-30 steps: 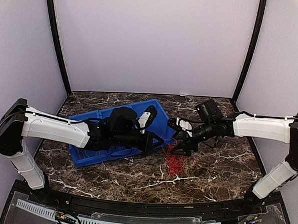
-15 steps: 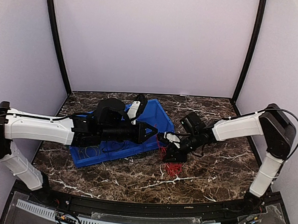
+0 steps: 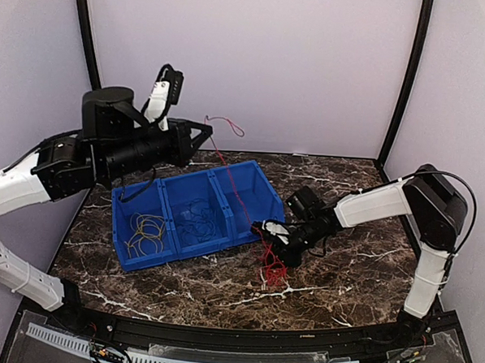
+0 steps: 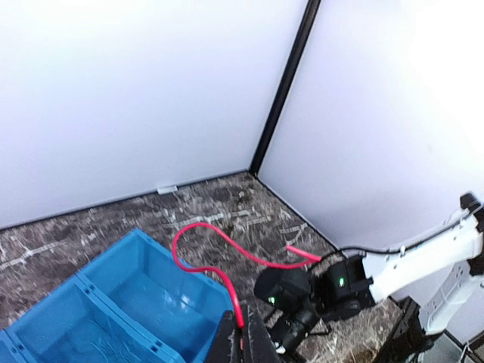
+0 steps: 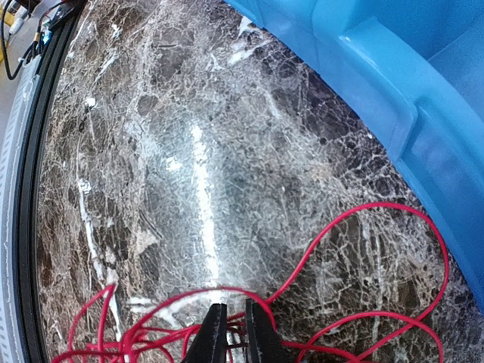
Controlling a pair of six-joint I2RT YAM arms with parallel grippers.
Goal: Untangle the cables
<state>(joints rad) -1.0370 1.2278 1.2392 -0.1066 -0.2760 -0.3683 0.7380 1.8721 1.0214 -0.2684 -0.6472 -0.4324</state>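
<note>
Top external view: left gripper (image 3: 205, 133) sits high in the upper left of the frame, above the back edge of the blue bin (image 3: 169, 257), jaws pinched tight on the red cable (image 3: 274, 268). One red strand runs down from it, slanting across the bin's right compartment to the right gripper (image 3: 272, 244). A short free end curls off above the pinch.

Right gripper is low at frame centre, just off the bin's right-hand corner. Right wrist view: jaws narrow, nearly together, still part open around strands of the red bunch. The bin wall fills the upper right of that view, close to the loops.

Rest of the red cable lies bunched on the tabletop (image 3: 360, 269), just beside the bin but apart from it. Yellow-tan cable (image 3: 146, 229) lies coiled in the left compartment, blue cable (image 3: 196, 216) in the middle one.

Open marble lies to the right of the bunch and below it, down to the black front rail.
</note>
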